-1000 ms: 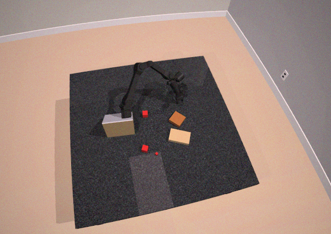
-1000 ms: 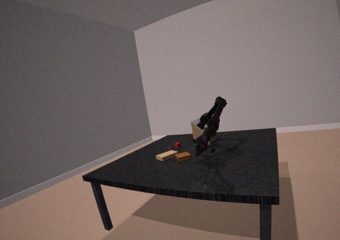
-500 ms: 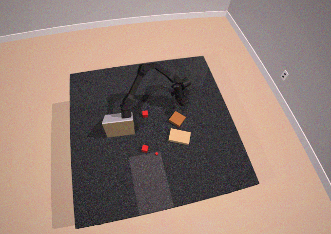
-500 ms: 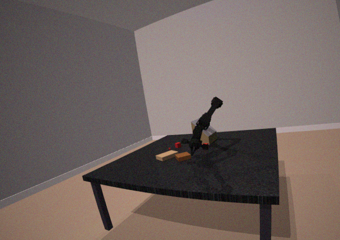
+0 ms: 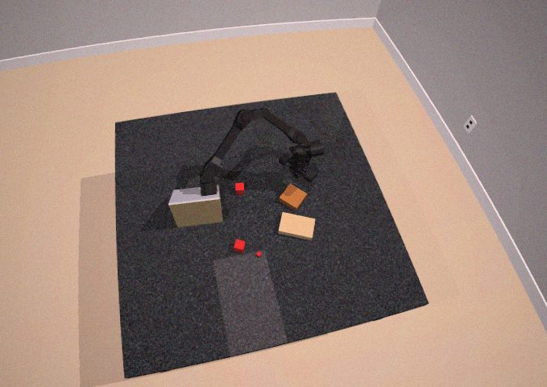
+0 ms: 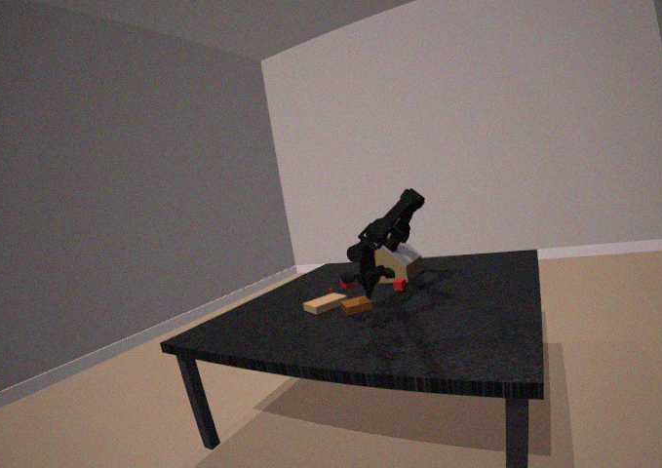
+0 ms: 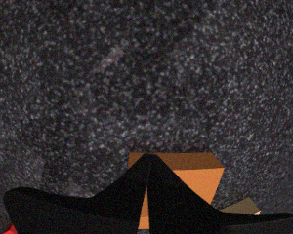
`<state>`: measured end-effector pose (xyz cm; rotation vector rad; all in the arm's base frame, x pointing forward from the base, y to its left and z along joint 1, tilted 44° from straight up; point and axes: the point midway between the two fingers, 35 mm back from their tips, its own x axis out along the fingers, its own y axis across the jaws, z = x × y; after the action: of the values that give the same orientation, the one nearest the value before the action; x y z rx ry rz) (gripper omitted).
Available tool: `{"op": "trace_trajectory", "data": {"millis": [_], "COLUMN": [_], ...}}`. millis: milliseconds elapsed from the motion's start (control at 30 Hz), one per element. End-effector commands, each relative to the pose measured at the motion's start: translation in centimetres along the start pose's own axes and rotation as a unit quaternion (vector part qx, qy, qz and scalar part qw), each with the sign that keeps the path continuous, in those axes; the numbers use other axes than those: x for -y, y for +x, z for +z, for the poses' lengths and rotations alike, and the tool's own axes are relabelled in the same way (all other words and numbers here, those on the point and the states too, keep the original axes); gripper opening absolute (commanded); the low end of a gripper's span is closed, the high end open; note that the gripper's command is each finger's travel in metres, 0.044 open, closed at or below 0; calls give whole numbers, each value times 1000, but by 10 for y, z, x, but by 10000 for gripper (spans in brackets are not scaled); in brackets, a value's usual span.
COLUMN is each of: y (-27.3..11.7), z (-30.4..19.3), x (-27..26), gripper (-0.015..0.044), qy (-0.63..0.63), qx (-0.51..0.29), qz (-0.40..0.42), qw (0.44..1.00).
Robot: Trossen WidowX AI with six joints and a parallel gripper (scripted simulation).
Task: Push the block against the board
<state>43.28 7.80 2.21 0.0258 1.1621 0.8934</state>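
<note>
1. From where I stand, the square block (image 5: 292, 196) (image 6: 356, 304) (image 7: 197, 182) lies flat on the desk (image 5: 329, 282) (image 6: 452, 341) (image 7: 146, 73), near the pale board (image 5: 297, 225) (image 6: 324, 302) (image 7: 241, 206), turned askew to its long side with a gap still to close.
2. The end effector (image 5: 298, 173) (image 6: 369, 294) (image 7: 149, 159) has its fingertips together with nothing between them, on the block's side away from the board. That makes a decent blunt pusher.
3. I'd get the tips low behind the block, so they bear on its side rather than skid over the top.
4. I'd nudge the far side off-centre, towards its left end in the top view, to square the block up first.
5. Then I'd push gently through the middle, lining up one edge with a board end; too hard a shove could swing the board.
6. Once flush and even, back straight off before rising.
</note>
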Motion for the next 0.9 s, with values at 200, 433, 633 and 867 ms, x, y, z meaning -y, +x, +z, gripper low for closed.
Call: {"op": "trace_trajectory", "data": {"millis": [200, 433, 633, 867], "y": [11, 50, 51, 51], "z": [0, -2, -5, -12], "x": [-1, -3, -3, -1], "gripper": [0, 0, 0, 0], "qy": [-30, -54, -54, -53], "qx": [9, 21, 21, 21], "qz": [23, 42, 42, 42], "qw": [999, 997, 997, 997]}}
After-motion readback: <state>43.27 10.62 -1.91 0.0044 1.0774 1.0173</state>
